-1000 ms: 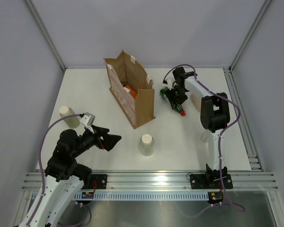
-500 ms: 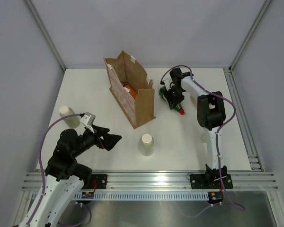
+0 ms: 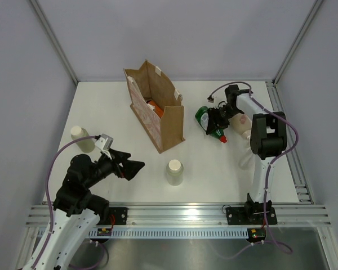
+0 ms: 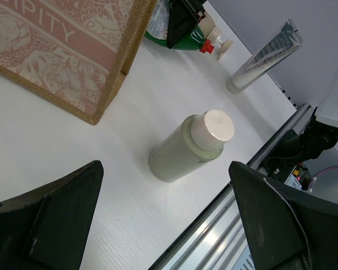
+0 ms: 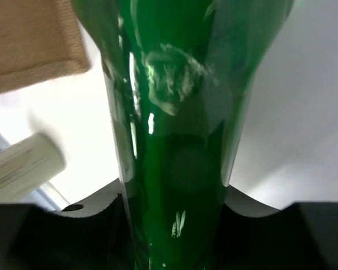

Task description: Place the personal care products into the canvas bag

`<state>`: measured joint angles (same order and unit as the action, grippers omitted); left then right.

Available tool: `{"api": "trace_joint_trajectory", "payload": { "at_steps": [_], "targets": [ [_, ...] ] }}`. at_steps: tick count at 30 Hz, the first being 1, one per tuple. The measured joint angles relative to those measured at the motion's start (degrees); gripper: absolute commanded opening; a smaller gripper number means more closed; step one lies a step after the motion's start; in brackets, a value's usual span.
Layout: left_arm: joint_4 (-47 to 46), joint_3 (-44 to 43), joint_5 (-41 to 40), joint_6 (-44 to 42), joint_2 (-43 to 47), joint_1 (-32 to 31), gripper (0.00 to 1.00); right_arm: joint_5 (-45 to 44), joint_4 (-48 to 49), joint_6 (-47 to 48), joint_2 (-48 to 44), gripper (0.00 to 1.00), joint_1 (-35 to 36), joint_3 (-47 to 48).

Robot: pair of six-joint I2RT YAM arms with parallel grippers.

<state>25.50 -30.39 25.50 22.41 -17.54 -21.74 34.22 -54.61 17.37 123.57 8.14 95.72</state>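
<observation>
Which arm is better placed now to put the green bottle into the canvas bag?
Right. The right gripper is shut on the green bottle, just right of the canvas bag. The left gripper is open, holds nothing, and faces the cream bottle.

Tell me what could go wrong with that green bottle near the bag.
The right hand grips the glossy green bottle beside the bag; it might slip out. Swinging over, bottle or hand could clip the bag's rim and tip it.
</observation>
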Motion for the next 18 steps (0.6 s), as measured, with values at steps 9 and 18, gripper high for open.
{"api": "trace_joint_trajectory", "payload": {
  "at_steps": [9, 18],
  "targets": [
    [0.13, -0.02, -0.52, 1.51, 0.83, 0.00, 0.99, 8.04, -1.90, -1.40, -15.65, 0.00, -0.74, -1.99],
    [4.87, -1.40, -9.64, 6.23, 0.94, 0.00, 0.99, 0.37, -9.29, -0.17, -22.51, 0.00, 4.94, 17.14]
  ]
}}
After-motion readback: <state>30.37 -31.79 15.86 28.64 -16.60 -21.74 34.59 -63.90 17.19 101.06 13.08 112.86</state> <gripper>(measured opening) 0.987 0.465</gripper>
